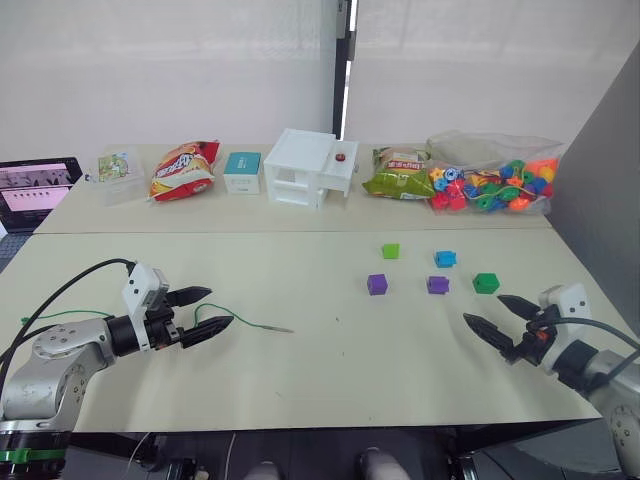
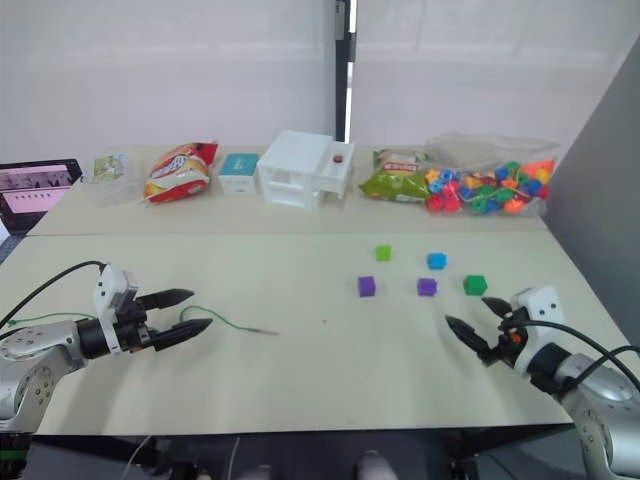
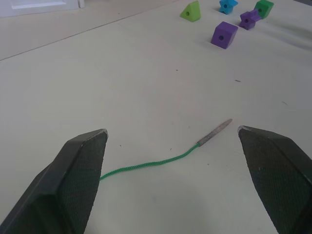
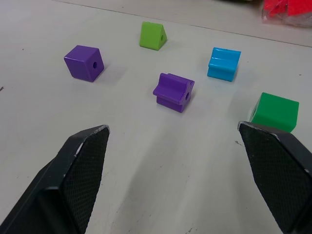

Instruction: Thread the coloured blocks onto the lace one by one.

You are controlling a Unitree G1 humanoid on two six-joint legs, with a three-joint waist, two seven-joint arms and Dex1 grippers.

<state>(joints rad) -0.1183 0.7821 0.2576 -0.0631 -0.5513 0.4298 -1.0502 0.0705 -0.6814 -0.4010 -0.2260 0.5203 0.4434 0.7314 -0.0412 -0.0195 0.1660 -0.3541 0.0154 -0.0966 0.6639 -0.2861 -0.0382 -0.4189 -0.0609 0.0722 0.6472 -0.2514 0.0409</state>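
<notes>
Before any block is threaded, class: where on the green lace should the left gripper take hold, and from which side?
Probably on the green cord just behind the stiff grey tip of the lace, coming straight down from above. The lace lies flat on the table, between the open fingers of the left gripper, its tip pointing toward the blocks. That grip would leave the tip free for a block's hole.

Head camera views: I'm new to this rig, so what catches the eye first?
Five coloured blocks cluster on the table's right side, ahead of the open right gripper. At left, the green lace lies on the table by the open left gripper.
</notes>
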